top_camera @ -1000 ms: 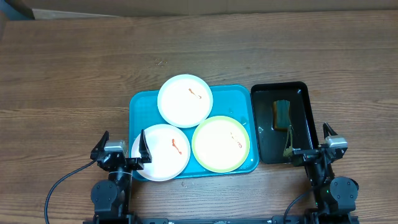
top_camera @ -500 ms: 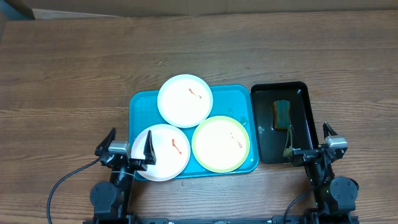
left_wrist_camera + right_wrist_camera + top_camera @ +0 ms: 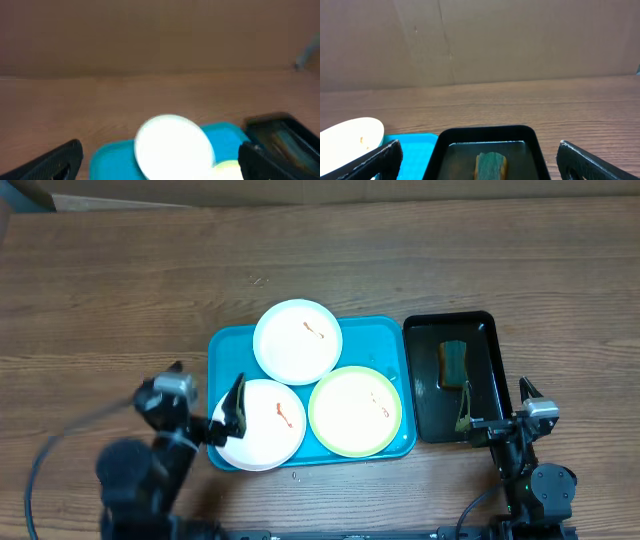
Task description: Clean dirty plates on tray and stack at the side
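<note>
The turquoise tray holds three plates. A white plate with a small red smear is at the back. A second white plate with a red smear is at the front left. A yellow-green plate with a red smear is at the front right. My left gripper is open and motion-blurred, and hovers at the tray's front-left corner beside the near white plate. Its wrist view is blurred and shows a white plate on the tray. My right gripper is open and empty at the front right.
A black tray stands right of the turquoise tray. It holds liquid and a green-and-orange sponge, which also shows in the right wrist view. Wooden tabletop lies all around, with a cardboard wall at the back.
My left arm has risen and moved slightly toward the back, and its gripper now appears blurred over the tray's front-left corner. The right arm and the plates have not moved.
</note>
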Available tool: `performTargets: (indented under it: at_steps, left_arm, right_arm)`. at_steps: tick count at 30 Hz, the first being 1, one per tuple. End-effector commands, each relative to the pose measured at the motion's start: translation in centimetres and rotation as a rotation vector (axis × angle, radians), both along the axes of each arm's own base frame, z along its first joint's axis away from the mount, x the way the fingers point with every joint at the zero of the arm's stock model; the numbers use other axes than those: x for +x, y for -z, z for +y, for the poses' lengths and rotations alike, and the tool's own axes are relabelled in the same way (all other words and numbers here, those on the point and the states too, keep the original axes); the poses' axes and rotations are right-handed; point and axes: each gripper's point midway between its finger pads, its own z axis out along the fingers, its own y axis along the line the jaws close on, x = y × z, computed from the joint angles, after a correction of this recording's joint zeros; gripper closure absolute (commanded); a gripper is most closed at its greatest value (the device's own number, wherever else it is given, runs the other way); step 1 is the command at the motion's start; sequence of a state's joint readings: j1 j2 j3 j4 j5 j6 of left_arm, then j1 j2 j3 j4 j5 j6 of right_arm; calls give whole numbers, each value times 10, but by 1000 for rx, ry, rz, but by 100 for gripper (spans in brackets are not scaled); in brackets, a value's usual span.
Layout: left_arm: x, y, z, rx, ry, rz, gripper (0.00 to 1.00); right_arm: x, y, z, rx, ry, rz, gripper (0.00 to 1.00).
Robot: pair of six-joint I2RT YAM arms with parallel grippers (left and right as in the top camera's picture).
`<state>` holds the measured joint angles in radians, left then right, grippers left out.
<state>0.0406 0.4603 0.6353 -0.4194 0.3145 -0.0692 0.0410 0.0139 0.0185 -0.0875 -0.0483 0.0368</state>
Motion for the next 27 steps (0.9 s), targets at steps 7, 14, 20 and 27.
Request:
performTargets:
  at_steps: [7,14,20,27]
  left_arm:
    - [75,14,-38,-141,241,506,0]
    - [101,61,-77,-516,376,841,0]
    - [88,108,-81,-392,316,996,0]
    - [69,123,-109,-210,367,1030,0]
  right_arm:
    - [0,3,2,-4,-11,-1,0]
    - [0,3,2,-4,-11,-1,0]
    - [0,-1,2,-3,-12,-16,0]
    - [0,-12,3,2,-13,-61,0]
